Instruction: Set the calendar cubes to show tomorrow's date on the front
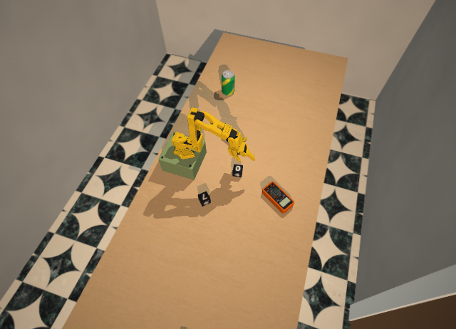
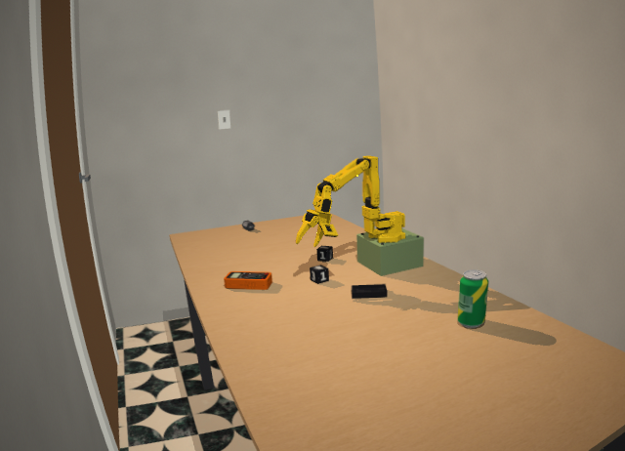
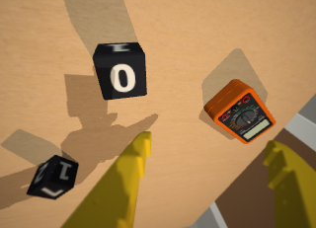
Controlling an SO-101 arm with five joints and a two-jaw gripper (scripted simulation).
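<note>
One black cube [image 1: 237, 170] [image 2: 318, 274] [image 3: 121, 72] lies on the table with a white 0 on top; a 1 shows on a side in the exterior view. The other black cube [image 1: 204, 199] [image 2: 324, 253] [image 3: 53, 178] lies turned on the table, with a 7 on top and a 1 on a side. The black tray [image 2: 368, 291] lies empty-looking on the table, apart from both cubes; the arm hides it in the top view, and the month's name is not visible. My gripper [image 1: 246, 159] [image 2: 307, 244] [image 3: 208, 139] is partly open and empty, above the table near the 0 cube.
An orange multimeter [image 1: 278, 196] [image 2: 247, 280] [image 3: 240, 112] lies beyond the 0 cube from the arm's base. A green can [image 1: 228, 83] [image 2: 472, 300] stands on the tray's far side from the cubes. A small dark object [image 2: 247, 225] lies near the table's far end in the exterior view.
</note>
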